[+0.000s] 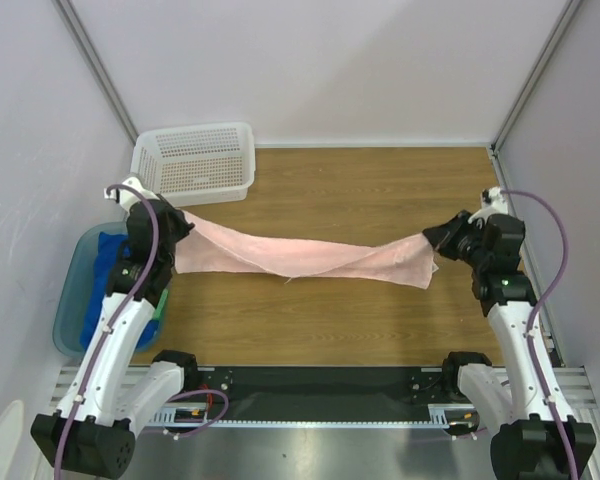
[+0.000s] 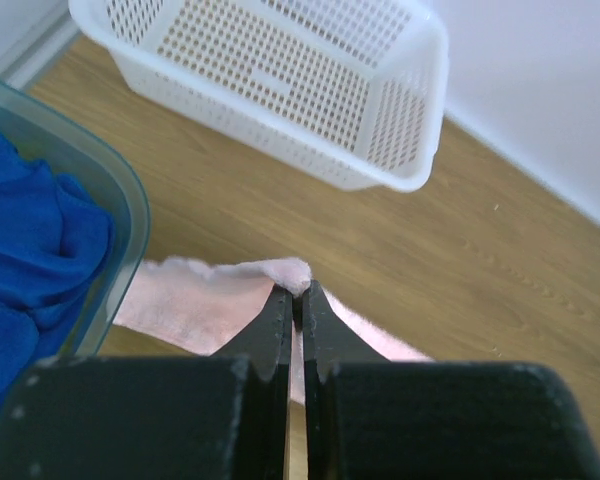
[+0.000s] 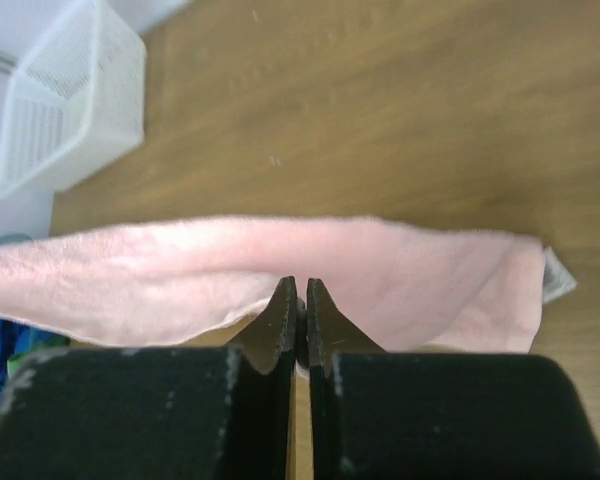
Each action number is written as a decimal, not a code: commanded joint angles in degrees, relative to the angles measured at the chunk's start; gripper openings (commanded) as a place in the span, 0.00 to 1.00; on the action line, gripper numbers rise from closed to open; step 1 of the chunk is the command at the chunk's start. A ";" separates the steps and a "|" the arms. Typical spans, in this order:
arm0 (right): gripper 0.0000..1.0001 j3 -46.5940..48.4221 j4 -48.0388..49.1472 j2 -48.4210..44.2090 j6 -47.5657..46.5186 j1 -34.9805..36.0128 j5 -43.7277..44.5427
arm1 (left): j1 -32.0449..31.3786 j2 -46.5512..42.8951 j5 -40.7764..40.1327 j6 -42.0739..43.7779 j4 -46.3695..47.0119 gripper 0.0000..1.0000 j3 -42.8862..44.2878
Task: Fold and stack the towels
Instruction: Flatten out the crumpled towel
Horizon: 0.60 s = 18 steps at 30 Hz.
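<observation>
Pink towel (image 1: 310, 255) stretched across a wooden table (image 1: 380, 190) between two robot grippers, sagging in the middle. Left gripper (image 1: 180, 228) has its fingers pinched tight on the towel's left end, near a white basket (image 1: 195, 160). The right gripper (image 1: 435, 238) is pinched tight on the right end. Blue towel (image 2: 30, 250) lies bunched in a teal tub (image 1: 75, 300) at the table's left side.

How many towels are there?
3. The pink towel hangs stretched between the left gripper and right gripper. The blue towel sits in the teal tub. A sliver of green towel peeks out beside it. More could be hidden underneath.
</observation>
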 commanded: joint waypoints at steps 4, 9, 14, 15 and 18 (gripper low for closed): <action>0.00 19.60 4.19 2.41 -6.65 -0.05 8.51 | -0.08 -0.54 -5.50 -3.10 -3.30 0.00 11.85; 0.00 28.77 3.84 5.58 -8.94 -0.92 10.01 | 0.01 -1.33 -8.57 -5.39 -10.50 0.00 19.67; 0.00 33.43 1.04 4.00 -10.00 -2.50 15.71 | -0.08 -5.10 -12.60 -9.25 -15.61 0.00 24.15; 0.00 33.79 0.33 3.30 -10.00 -2.77 16.94 | 0.01 -5.72 -13.32 -9.87 -16.84 0.00 24.60; 0.00 35.02 -3.01 -0.39 -10.69 -3.30 20.82 | -0.08 -8.35 -14.90 -11.80 -20.88 0.00 25.21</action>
